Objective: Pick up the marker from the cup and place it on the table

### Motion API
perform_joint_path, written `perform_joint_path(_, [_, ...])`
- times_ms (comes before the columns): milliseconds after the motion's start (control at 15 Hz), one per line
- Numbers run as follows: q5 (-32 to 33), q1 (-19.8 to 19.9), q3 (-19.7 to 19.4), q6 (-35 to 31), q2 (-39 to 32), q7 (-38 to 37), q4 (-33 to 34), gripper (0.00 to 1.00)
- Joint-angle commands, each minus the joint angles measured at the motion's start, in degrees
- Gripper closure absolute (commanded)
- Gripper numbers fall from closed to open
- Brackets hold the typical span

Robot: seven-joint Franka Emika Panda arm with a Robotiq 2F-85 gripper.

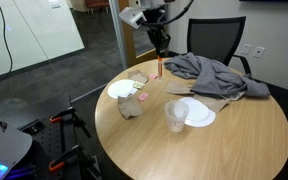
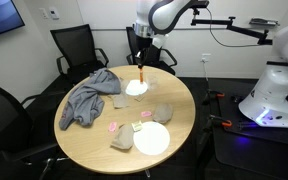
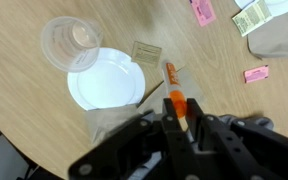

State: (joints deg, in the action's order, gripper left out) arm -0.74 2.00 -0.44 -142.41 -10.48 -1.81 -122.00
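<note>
My gripper (image 3: 176,112) is shut on the orange-red marker (image 3: 171,78), which points down from between the fingers. In both exterior views the gripper (image 1: 160,42) (image 2: 144,60) hangs above the round light-wood table (image 1: 224,150) (image 2: 94,150) with the marker (image 1: 160,68) (image 2: 145,74) below it, off the surface. The clear plastic cup (image 1: 175,115) (image 3: 72,42) stands upright and empty beside a white plate (image 1: 200,113) (image 3: 104,82). The marker is out of the cup and to the side of it.
A grey cloth (image 1: 212,72) (image 2: 84,100) lies on the table. A second white plate (image 1: 120,89) (image 2: 151,138) sits by crumpled brown paper (image 1: 132,107) (image 2: 122,140). Small pink pieces (image 3: 202,12) and paper scraps (image 3: 144,50) lie about. Black chairs (image 1: 216,38) ring the table.
</note>
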Motion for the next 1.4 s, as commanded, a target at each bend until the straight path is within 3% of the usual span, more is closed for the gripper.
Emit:
perform_joint_path(0, [-2.6,-0.5,1.6,3.0,-3.7,5.0,3.7,0.96])
perform_joint_path(667, [-2.1,-2.4,4.5,9.8,-15.5,6.3,14.8,0.96])
perform_joint_path(1333, [0.4,-5.8,4.2,26.3,-27.0,5.1,29.5,0.96])
